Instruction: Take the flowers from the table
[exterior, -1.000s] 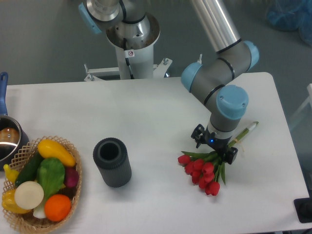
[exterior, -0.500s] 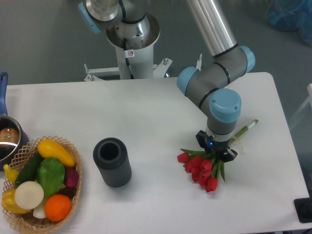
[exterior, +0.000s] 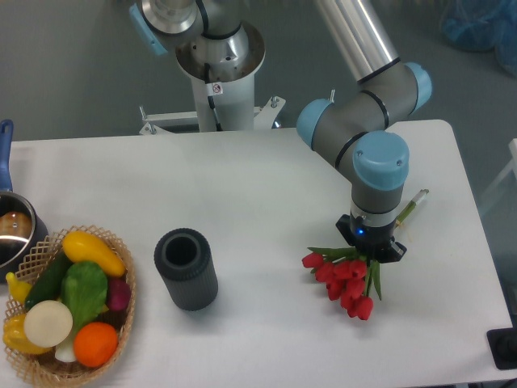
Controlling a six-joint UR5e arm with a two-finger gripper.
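The flowers (exterior: 346, 283), a bunch of red tulips with green leaves, are at the right side of the white table (exterior: 242, 178). Their buds point to the front and the tied stem end (exterior: 412, 204) sticks out to the back right. My gripper (exterior: 371, 247) points straight down over the stems just behind the buds. The wrist hides the fingertips. The gripper seems shut on the stems, since the bunch has moved along with it.
A dark grey cylindrical cup (exterior: 186, 268) stands upright left of centre. A wicker basket (exterior: 125, 319) of colourful vegetables is at the front left, with a pot (exterior: 12, 234) at the left edge. The robot's base (exterior: 218, 73) is behind the table's far edge.
The gripper has turned about its axis and shifted slightly right. The flowers have shifted right with it, and the stem end has swung a little toward the back.
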